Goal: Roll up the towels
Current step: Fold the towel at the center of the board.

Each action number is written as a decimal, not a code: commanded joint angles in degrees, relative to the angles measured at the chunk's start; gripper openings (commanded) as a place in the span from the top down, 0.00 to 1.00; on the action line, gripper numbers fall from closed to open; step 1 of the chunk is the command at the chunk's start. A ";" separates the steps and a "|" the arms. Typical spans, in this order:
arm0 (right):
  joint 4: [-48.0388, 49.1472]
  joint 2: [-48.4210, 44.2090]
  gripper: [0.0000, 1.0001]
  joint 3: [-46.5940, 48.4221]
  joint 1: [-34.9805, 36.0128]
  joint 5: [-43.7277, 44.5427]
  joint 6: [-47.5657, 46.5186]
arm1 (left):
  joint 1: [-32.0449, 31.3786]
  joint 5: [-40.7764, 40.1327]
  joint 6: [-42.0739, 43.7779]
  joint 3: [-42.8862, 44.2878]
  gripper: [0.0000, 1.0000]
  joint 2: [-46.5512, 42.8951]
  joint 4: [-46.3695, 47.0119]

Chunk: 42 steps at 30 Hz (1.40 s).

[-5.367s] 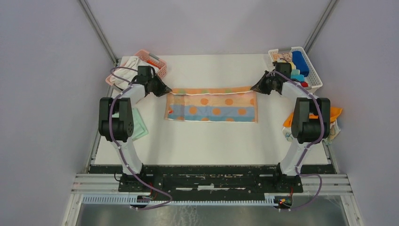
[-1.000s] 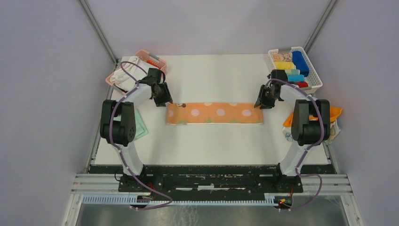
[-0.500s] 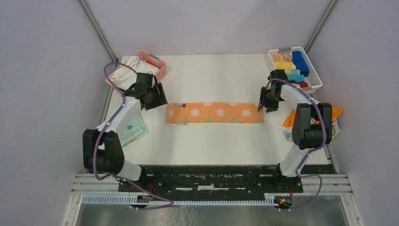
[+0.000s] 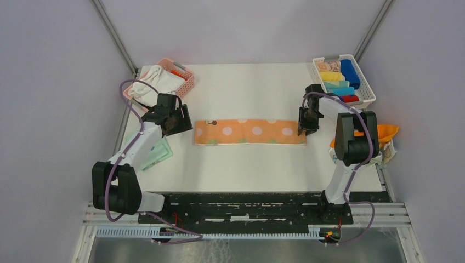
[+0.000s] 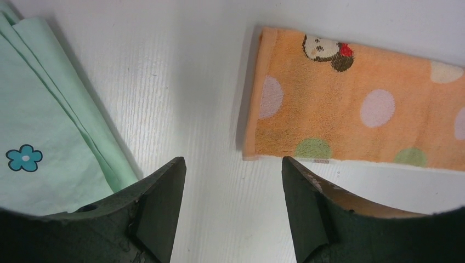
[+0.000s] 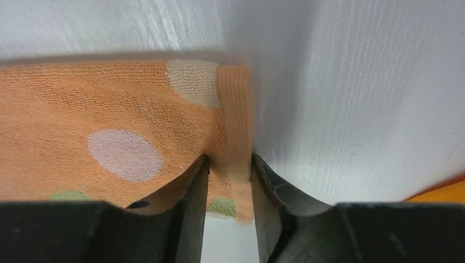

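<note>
A white table (image 4: 247,87) filled the overhead view, with two black-and-white arms reaching in from its near edge. At the table's centre lay the orange dotted towel (image 4: 249,132), flat and folded into a long narrow strip running left to right. A white basket (image 4: 315,64) at the far right corner held rolled towels, and a mint green towel (image 4: 156,152) lay flat near the left edge.

The left gripper (image 4: 183,126) hung just beside the strip's left end, jaws wide and holding nothing, with bare table between its fingers. The right gripper (image 6: 229,164) sat at the strip's right end. Its jaws had narrowed onto the end hem (image 6: 237,109), and cloth filled the gap between them.

The likely trouble lay in that small pinch. It caught only the hem band, and only near mid-width, so a roll begun there could wind crooked into a cone. A bite that thin could also slip off the terry. With the left end loose, the whole strip might slide along the smooth table instead of curling, and the folded layers could splay apart.
</note>
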 commanded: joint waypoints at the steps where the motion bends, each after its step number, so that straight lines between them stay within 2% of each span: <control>1: -4.05 4.66 0.62 -0.07 1.51 3.40 -0.37 | -0.19 0.15 2.23 0.17 0.28 -1.79 2.22; 6: -5.89 5.16 0.85 -0.11 1.59 7.69 -0.57 | -0.20 1.69 1.92 0.03 0.28 -2.12 2.08; 9: -9.60 5.16 0.99 2.82 1.51 13.33 -2.67 | -0.19 3.69 1.39 0.26 0.29 -2.31 2.09; 16: -17.27 3.04 0.99 11.22 -2.15 28.85 -3.89 | -0.67 12.12 -1.51 -0.14 0.29 -1.16 2.55; 21: -21.77 2.91 1.00 17.18 -2.31 36.74 -5.05 | -2.02 18.85 -7.13 -2.60 0.29 -0.27 8.18; 23: -21.48 1.34 0.99 17.63 -1.47 34.05 -5.93 | -2.85 20.60 -9.48 -3.24 0.29 0.88 10.78; 26: -20.57 -1.24 0.99 17.83 2.58 25.02 -7.05 | -4.54 22.21 -13.14 -4.17 0.29 3.73 15.31; 34: -20.49 -1.74 0.99 22.22 14.66 5.15 -3.35 | -8.60 22.49 -21.62 -4.68 0.37 13.72 27.32; 42: -21.86 3.79 1.00 30.15 24.95 1.09 1.01 | -10.76 22.00 -24.18 -2.77 0.49 21.38 30.99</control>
